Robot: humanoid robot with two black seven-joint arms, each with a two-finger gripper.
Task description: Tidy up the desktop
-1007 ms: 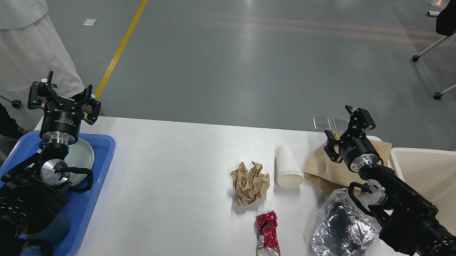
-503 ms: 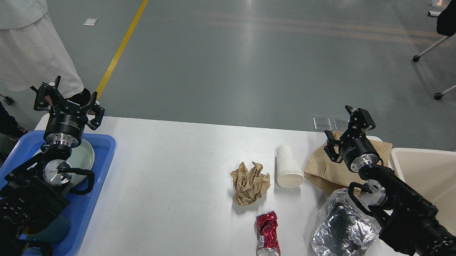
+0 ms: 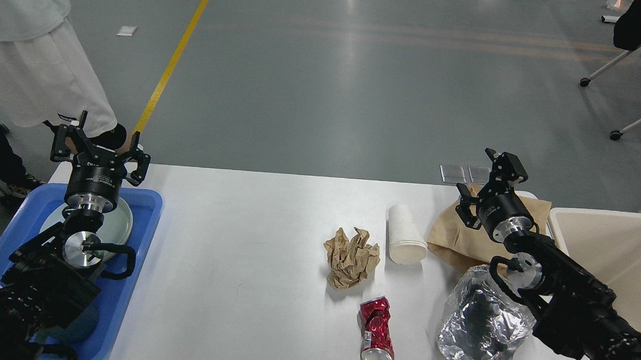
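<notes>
Head view, single frame.

1. Large white rectangular desktop with rounded corners: fills the lower half of the frame, far edge running across mid-frame. Its left and centre portions lie bare, a broad open stretch between the tray at lower left and the litter at centre right.

2. Blue plastic tray: lower left, lying over the desktop's left edge; holds a pale green round plate, partly hidden by the arm.

3. Left gripper: upper left, raised above the tray's far end near the desktop's far left corner; fingers spread apart, holding nothing.

4. Crumpled brown paper ball: centre right, just beside item 5, a narrow gap between them.

5. White paper cup: on its side, open rim toward the bottom of the frame.

6. Crushed red metal can: lower centre right, lying below the paper ball, apart from it.

7. Flat brown paper bag: right, reaching the far edge; partly covered by the right arm.

8. Crinkled silver foil bag: lower right, near the desktop's right edge.

9. Right gripper: right, poised over the brown bag's far part; fingers apart, nothing between them.

10. Beige plastic bin: far right, beside the desktop's right edge.

11. Grey floor with yellow line: upper half, beyond the far edge.
</notes>
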